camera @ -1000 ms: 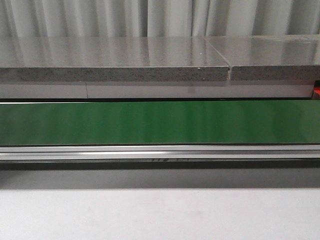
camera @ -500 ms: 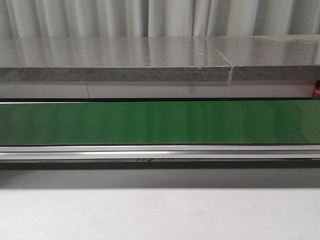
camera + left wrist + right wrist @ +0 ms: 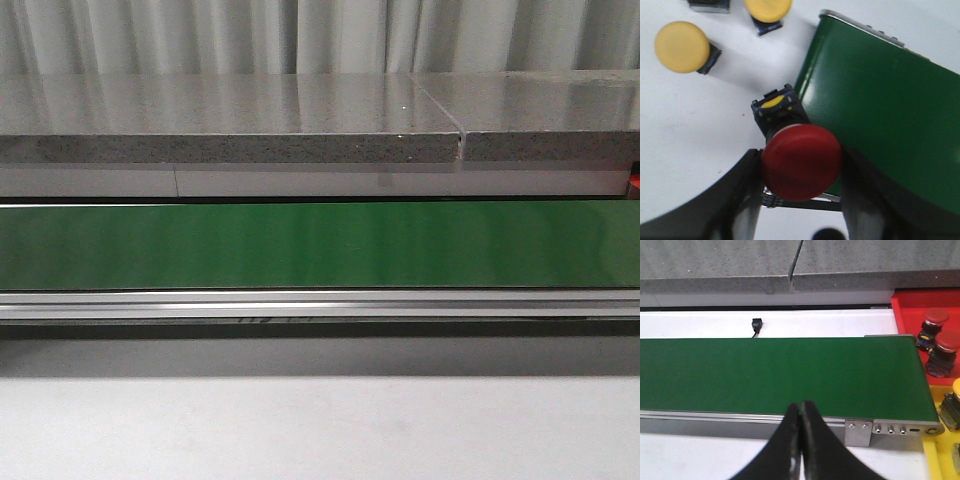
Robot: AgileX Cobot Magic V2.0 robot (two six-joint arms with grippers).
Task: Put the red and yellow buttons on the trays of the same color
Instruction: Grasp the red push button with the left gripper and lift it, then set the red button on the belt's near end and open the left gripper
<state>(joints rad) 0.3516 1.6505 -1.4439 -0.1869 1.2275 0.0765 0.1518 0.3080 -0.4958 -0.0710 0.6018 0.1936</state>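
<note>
Partly cropped, left fingers [image 3: 747,200] clasping red button [image 3: 801,161]; right fingers [image 3: 790,440] closed

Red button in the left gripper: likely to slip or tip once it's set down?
The red button has a smooth domed cap between the left gripper fingers, so it may slip. The wide cap over its narrower black body looks top-heavy; it would probably tip, then roll on the round cap.

No legible txt anywhere.

Black end effector [image 3: 800,440] fingers (tapered, glossy)
</note>
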